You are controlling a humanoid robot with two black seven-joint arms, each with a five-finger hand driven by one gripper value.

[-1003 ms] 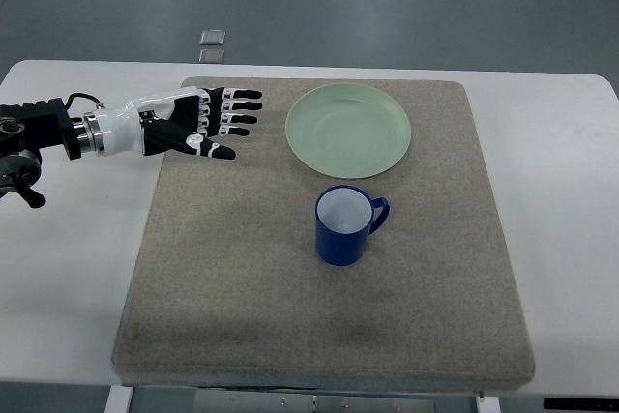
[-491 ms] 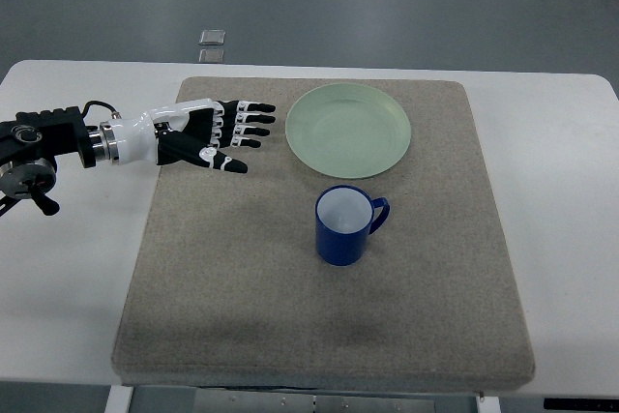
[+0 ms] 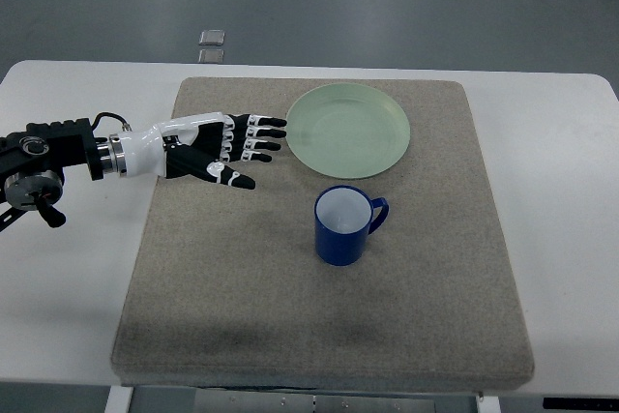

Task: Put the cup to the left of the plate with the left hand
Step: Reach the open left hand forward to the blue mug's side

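A blue cup [image 3: 343, 226] with a white inside stands upright on the grey mat [image 3: 319, 336], its handle pointing right. A pale green plate [image 3: 348, 130] lies on the mat behind the cup. My left hand [image 3: 227, 148] comes in from the left edge, its fingers spread and empty. It hovers over the mat's back left part, just left of the plate and up-left of the cup, apart from both. The right arm does not show.
The mat lies on a white table [image 3: 68, 287]. Two small grey squares [image 3: 212, 45] lie on the floor beyond the table's far edge.
My left hand has moved to the right and a little toward the near edge, closer to the plate and cup. The cup and plate have not moved.
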